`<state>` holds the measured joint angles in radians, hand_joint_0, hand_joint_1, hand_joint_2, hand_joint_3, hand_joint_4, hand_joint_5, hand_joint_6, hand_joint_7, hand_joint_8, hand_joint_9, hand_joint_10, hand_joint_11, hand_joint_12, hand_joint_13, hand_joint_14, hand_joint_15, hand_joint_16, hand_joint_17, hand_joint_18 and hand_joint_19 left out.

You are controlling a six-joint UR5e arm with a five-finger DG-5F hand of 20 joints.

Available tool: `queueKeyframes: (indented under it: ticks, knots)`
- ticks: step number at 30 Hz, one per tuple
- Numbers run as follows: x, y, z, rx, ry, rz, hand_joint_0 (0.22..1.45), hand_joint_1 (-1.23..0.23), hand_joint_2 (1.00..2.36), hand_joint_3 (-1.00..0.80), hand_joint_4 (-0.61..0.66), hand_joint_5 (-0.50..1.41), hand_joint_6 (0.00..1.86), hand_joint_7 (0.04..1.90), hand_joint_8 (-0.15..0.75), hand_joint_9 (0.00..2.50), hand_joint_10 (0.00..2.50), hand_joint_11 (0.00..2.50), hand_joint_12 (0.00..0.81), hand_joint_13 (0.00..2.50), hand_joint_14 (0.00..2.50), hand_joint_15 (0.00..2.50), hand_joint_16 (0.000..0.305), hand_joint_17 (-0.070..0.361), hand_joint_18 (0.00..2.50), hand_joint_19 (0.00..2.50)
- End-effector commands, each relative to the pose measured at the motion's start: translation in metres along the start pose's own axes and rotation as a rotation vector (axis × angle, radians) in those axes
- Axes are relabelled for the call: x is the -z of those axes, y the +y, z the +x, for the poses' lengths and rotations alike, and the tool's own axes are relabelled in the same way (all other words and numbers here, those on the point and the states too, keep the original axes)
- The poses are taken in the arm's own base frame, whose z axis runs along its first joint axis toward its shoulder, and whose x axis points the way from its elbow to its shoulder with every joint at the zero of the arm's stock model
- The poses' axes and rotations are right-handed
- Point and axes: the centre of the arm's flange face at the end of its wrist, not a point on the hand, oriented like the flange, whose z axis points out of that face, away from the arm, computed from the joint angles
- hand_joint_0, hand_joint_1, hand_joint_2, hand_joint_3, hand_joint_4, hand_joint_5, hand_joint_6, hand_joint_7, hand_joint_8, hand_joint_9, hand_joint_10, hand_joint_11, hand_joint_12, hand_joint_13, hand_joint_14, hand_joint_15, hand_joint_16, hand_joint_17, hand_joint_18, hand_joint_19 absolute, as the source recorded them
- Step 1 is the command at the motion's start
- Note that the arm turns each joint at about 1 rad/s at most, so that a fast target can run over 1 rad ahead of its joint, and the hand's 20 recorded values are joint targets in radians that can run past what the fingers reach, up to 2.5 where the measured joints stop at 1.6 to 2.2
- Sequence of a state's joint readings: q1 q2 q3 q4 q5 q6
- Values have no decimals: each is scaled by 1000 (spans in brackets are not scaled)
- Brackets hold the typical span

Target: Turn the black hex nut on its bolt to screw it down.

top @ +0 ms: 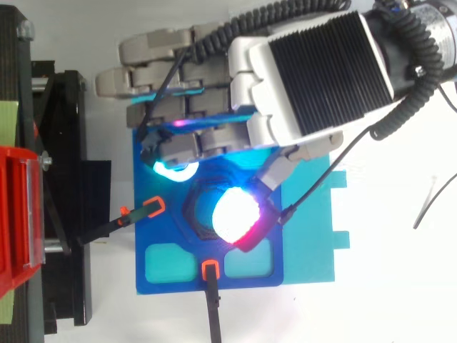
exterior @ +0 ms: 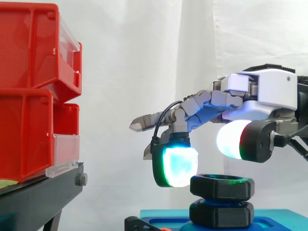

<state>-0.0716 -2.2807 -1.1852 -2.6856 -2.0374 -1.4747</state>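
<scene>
The black hex nut (exterior: 221, 186) sits at the top of its bolt, above a second black hex piece (exterior: 221, 214), on a blue fixture plate (top: 161, 246). My hand (exterior: 269, 91) hovers over it, palm down. One finger bends downward, its cyan pad (exterior: 175, 166) close against the nut's left side. The thumb's white pad (exterior: 233, 139) hangs a little above the nut's top, apart from it. From above, that white pad (top: 235, 214) covers the nut's centre, and only the nut's left rim (top: 193, 214) shows. The other fingers (exterior: 144, 122) reach out straight to the left. Nothing is pinched.
Stacked red bins (exterior: 29, 96) stand on a black stand (exterior: 38, 197) to the left. Two orange-tipped black clamps (top: 143, 211) (top: 211, 270) hold the blue plate, which lies on a teal plate (top: 307, 236).
</scene>
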Motion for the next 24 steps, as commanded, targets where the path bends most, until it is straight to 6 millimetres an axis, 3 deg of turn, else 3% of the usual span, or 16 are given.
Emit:
queueKeyframes:
  ticks: [1,6,12,24]
  knots:
    - [6,-9,-2,5,-8,-9,532,-279,1000,-500,264,-99,751,1036,312,622,5,222,348,263,2,72,48,108,156,190]
    - [4,-13,-15,9,-26,-22,531,-278,1000,-500,269,-95,704,1061,314,620,5,229,349,266,2,68,48,108,156,193]
    - [-10,-4,-26,7,-36,-43,532,-276,1000,-500,285,-90,661,1103,314,619,5,228,350,266,2,71,48,108,156,189]
    - [-40,43,-20,-20,-21,-76,532,-271,1000,-500,282,-73,562,1235,311,625,5,222,350,264,2,68,48,109,156,193]
